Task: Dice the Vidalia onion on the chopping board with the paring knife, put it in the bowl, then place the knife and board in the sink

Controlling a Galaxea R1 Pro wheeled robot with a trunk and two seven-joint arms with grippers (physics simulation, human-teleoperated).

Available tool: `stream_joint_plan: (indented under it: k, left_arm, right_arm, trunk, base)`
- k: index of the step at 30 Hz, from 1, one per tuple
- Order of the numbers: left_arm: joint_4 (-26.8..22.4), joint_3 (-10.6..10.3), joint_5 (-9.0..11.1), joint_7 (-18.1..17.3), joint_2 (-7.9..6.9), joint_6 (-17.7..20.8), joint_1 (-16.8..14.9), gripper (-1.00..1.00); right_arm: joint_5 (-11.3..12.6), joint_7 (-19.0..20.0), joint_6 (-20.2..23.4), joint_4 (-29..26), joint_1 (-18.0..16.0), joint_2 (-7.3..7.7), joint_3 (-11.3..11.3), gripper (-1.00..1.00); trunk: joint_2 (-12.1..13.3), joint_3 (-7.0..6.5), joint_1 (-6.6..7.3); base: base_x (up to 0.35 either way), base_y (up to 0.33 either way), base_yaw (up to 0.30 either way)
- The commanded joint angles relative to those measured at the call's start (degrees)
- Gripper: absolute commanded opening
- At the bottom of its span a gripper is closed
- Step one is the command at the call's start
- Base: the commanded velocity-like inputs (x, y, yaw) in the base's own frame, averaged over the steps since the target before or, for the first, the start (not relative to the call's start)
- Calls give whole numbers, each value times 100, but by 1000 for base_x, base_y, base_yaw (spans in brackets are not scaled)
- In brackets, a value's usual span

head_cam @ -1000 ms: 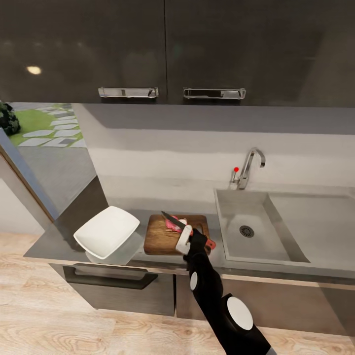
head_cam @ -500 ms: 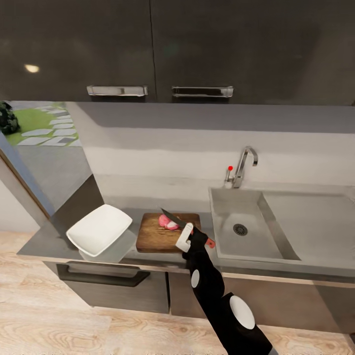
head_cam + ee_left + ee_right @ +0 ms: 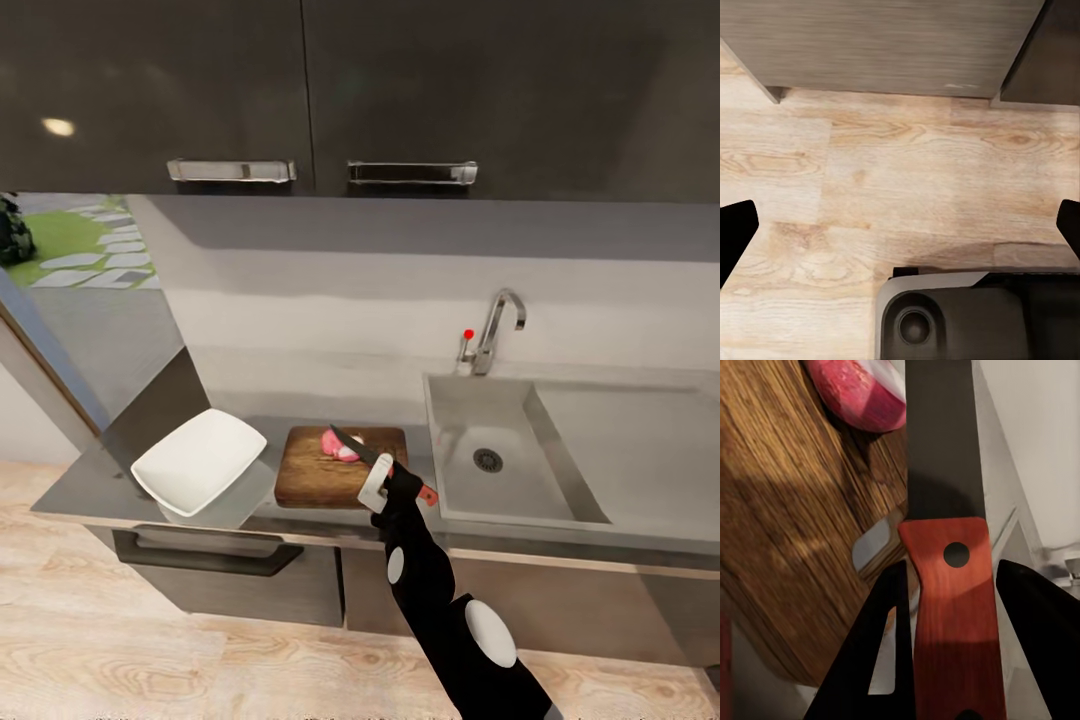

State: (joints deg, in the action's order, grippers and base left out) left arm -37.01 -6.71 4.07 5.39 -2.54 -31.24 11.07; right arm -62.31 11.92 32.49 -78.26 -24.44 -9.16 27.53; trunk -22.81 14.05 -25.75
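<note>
The brown chopping board [image 3: 320, 480] lies on the grey countertop [image 3: 90, 485], left of the steel sink [image 3: 470, 475]. A pink-and-white onion piece [image 3: 335, 445] rests on the board's far part, also seen as the onion [image 3: 866, 394] close up. My right gripper [image 3: 390, 485] is shut on the paring knife [image 3: 355, 447] by its red handle [image 3: 952, 607]; the dark blade [image 3: 941, 442] points over the board with its tip at the onion. The white bowl [image 3: 198, 460] sits left of the board. My left gripper [image 3: 900, 232] hangs open above the wood floor.
Glossy black upper cabinets [image 3: 300, 90] with chrome handles hang above the counter. A chrome faucet [image 3: 495, 335] with a red knob stands behind the basin, and a flat drainboard [image 3: 640, 450] extends to the right. Dark lower cabinets [image 3: 210, 575] sit beneath, over light wood floor [image 3: 907, 165].
The head camera has shifted, moving the whole scene slightly left and up. The knife stays in my right gripper, its tip still over the onion on the board.
</note>
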Motion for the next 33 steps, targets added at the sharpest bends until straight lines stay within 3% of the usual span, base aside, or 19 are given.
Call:
stream_joint_plan:
  k: [1, 20, 33]
  left_arm:
    - [-8, -48, 41, 50, -10, -7, 0, 100]
    - [-8, -43, 41, 50, -10, -5, 0, 100]
    - [-8, -43, 41, 50, -10, -5, 0, 100]
  right_arm:
    - [-62, 48, 29, -7, -4, 0, 7, -100]
    - [-62, 56, 30, 13, -1, -7, 7, -100]
    - [-62, 55, 30, 13, 0, -7, 7, -100]
  trunk:
    - [-11, 19, -3]
    - [-11, 196, -3]
    - [-11, 213, -3]
  base:
    - [0, 0, 0]
    - [0, 0, 0]
    - [0, 0, 0]
